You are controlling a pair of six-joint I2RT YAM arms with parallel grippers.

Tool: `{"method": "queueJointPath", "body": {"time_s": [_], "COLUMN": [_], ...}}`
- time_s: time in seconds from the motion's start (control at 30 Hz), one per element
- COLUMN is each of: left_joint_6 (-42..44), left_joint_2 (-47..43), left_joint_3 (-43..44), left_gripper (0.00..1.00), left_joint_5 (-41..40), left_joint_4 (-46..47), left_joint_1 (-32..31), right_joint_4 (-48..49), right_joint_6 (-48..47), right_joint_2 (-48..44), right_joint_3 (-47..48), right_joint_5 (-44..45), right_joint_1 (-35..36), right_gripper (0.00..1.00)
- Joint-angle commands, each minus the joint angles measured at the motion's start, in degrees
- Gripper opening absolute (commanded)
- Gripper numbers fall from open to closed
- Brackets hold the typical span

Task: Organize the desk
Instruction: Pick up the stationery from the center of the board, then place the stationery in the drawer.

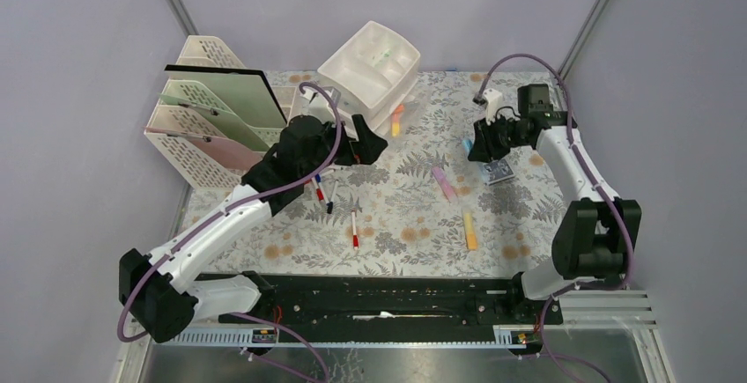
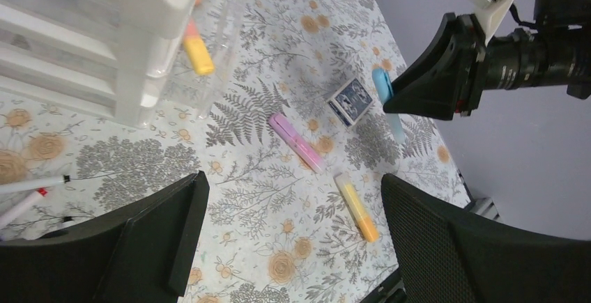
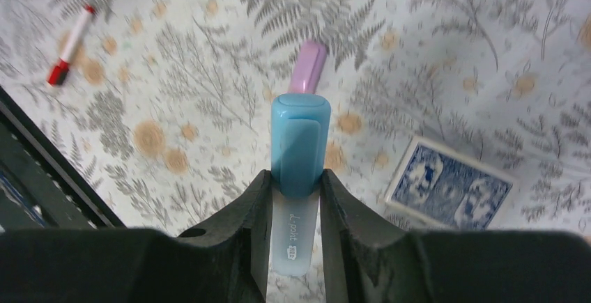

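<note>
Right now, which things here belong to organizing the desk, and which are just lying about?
Job in hand: desk, blue highlighter gripped in the right tool, probably the white drawer unit as storage.
Just lying about, untouched: pink highlighter, yellow highlighter, red-capped marker, blue playing-card box, lattice file rack.

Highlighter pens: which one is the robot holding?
The pale blue plastic highlighter, pinched in the right gripper. The pink highlighter, the yellow-orange one beside it and the yellow-orange one by the white drawer unit lie untouched.
</note>
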Motion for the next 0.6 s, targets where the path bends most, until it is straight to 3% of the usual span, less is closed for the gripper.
{"method": "queueJointPath", "body": {"time_s": [0.0,0.57], "left_joint_6": [1.89,-0.76], "left_joint_2": [-2.74,-7.44], "left_joint_3": [1.92,-1.41], "left_gripper": [0.99,0.99], "left_joint_5": [-3.69,-8.57], "left_joint_4": [-0.12,-1.41], "left_joint_1": [0.8,1.71], "right_joint_4": [1.33,20.1], "right_joint_6": [5.78,35.93], "right_joint_2": [4.91,19.77], "right_joint_3": [7.93,22.75], "right_joint_5": [-8.16,-6.67], "right_joint_1": [0.64,11.27], "right_gripper": [0.0,0.01]}}
